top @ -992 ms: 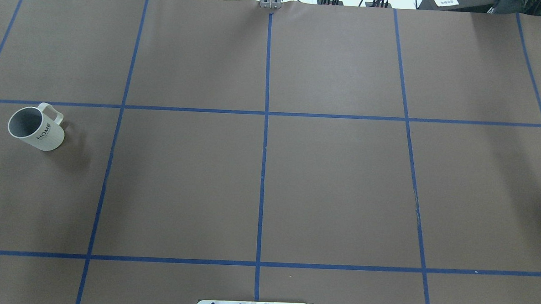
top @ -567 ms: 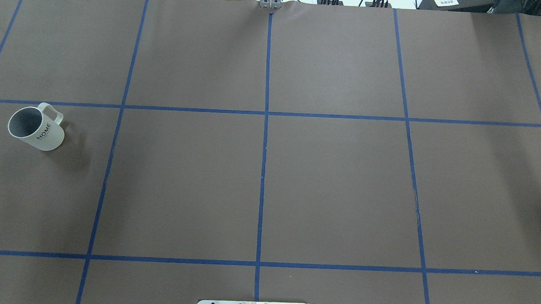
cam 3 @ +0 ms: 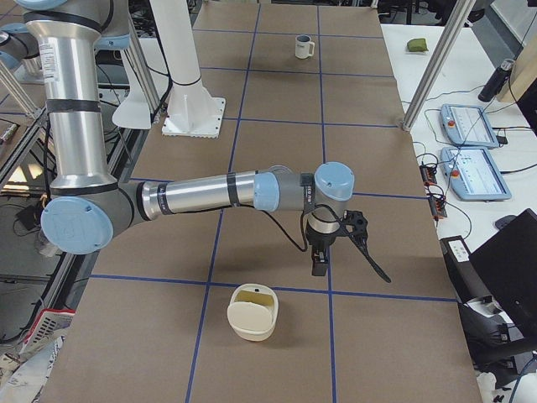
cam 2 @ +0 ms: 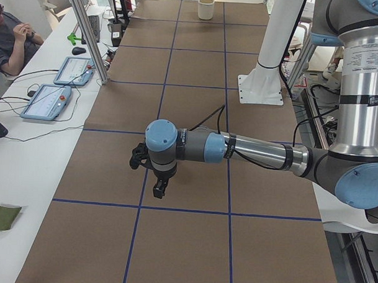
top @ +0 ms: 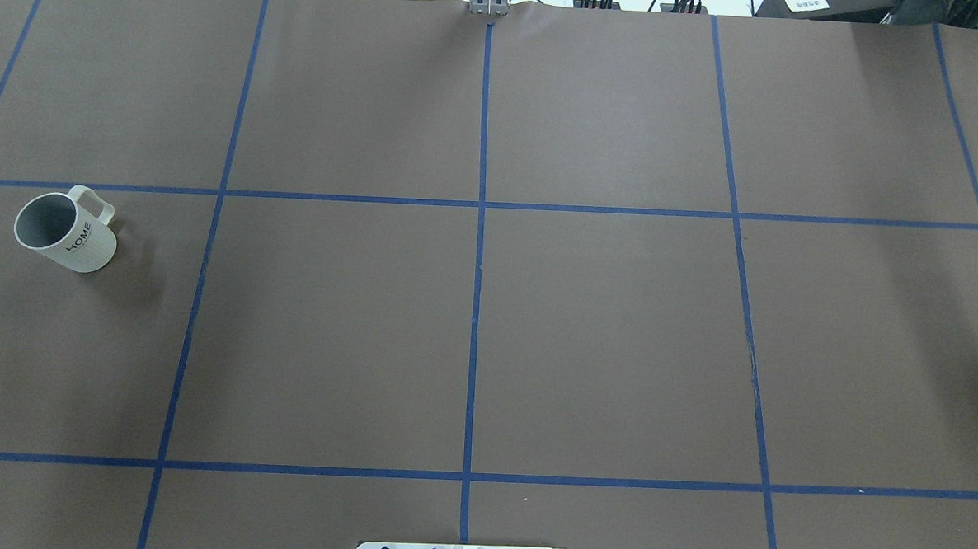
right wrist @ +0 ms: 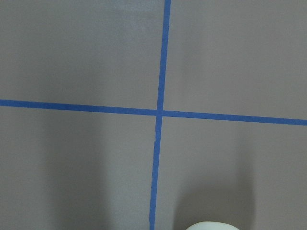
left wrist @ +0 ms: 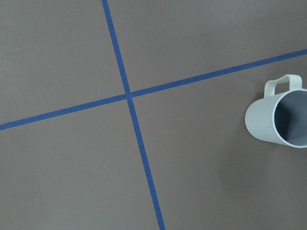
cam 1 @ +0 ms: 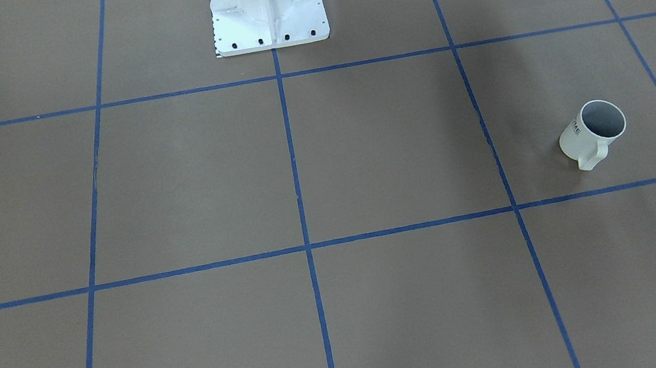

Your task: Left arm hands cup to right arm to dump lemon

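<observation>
Currently cup upright on table; interior shows grey only, possibly empty. Side reads "HOME". Finger opening of left gripper and right gripper: cannot tell.

The cup stands upright on the desk near its left edge, about midway between the robot-side edge and the operators' edge. Its handle is turned toward the operators' edge. A tape line running the desk's length passes just behind the cup on the operators' side. The pedestal sits at the middle of the robot-side edge. A tub stands near the right edge, well apart from the cup. The left arm reaches out from the robot side above the left end. The right arm reaches out above the right end, its wrist just inward of the tub.
</observation>
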### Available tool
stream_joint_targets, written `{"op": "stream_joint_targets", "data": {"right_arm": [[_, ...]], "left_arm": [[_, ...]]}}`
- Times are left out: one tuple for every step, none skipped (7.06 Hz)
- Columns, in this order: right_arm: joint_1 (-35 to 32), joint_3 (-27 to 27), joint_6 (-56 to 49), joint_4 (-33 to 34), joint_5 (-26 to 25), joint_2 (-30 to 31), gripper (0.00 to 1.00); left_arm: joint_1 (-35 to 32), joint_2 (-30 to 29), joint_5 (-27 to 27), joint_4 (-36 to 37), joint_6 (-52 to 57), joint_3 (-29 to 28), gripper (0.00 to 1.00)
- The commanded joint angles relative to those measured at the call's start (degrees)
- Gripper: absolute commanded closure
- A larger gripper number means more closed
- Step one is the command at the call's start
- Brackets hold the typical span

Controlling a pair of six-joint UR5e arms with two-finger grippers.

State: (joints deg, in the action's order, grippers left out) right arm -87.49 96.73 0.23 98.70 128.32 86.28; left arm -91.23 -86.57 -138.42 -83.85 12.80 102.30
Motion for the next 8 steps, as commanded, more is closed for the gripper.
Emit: {"op": "stream_joint_targets", "data": {"right_arm": [[0.1, -0.1, -0.1, 0.0, 0.7, -0.1, 0.0], [0.1, -0.1, -0.1, 0.0, 1.7, -0.1, 0.0], [0.1, -0.1, -0.1, 0.0, 1.8, -0.1, 0.0], [0.2, -0.1, -0.1, 0.0, 1.8, -0.1, 0.0], [0.2, -0.1, -0.1, -0.1, 1.8, -0.1, 0.0], [0.3, -0.2, -0.1, 0.0, 1.8, -0.1, 0.0], [0.5, -0.2, -0.1, -0.1, 1.8, -0.1, 0.0], [0.5, -0.2, -0.1, -0.1, 1.8, -0.1, 0.0]], "left_arm": [[0.0, -0.1, 0.0, 0.0, -0.1, 0.1, 0.0], [0.0, 0.0, 0.0, 0.0, -0.1, 0.2, 0.0], [0.0, 0.0, 0.0, 0.0, -0.1, 0.1, 0.0], [0.0, 0.0, 0.0, 0.1, -0.1, 0.0, 0.0], [0.0, 0.0, 0.0, 0.0, -0.1, -0.1, 0.0], [0.0, 0.0, 0.0, 0.1, -0.1, -0.1, 0.0], [0.0, 0.0, -0.1, 0.1, -0.3, 0.7, 0.0], [0.1, -0.1, 0.0, 0.1, -0.1, 0.3, 0.0]]}}
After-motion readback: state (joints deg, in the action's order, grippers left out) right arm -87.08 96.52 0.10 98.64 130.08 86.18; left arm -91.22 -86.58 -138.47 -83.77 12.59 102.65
